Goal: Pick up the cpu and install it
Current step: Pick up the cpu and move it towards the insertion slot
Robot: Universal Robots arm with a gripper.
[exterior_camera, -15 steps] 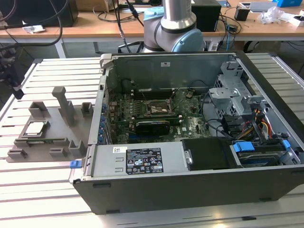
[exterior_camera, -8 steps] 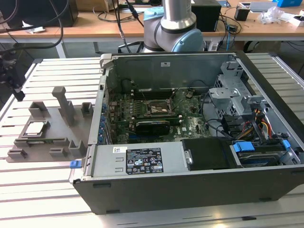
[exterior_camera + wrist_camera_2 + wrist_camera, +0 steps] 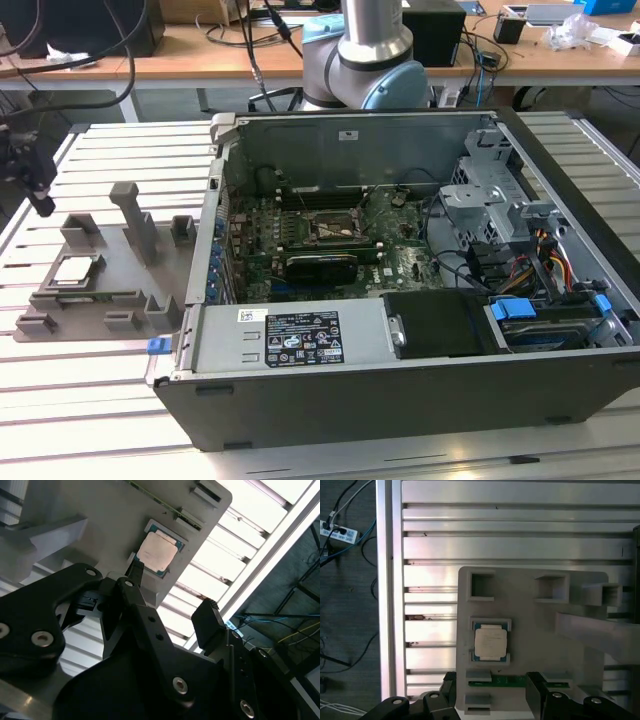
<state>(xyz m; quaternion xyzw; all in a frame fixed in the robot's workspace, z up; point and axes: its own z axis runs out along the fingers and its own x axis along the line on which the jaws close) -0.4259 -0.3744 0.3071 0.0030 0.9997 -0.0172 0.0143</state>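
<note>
Jaws stand wide apart with nothing between them; the gripper [image 3: 491, 681] hangs above the grey fixture [image 3: 535, 642], near the cpu [image 3: 490, 644] but clear of it. The chip lies flat in a shallow pocket there, well apart from the computer case [image 3: 300, 400]. The likely risk is an off-centre descent: a finger could catch the pocket's raised corners, tilt the chip, and leave a skewed grip.

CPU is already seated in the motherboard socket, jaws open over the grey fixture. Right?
No. The CPU lies in its pocket on the grey fixture, not in the socket; the first wrist view shows it. Jaws open over the fixture, yes.
</note>
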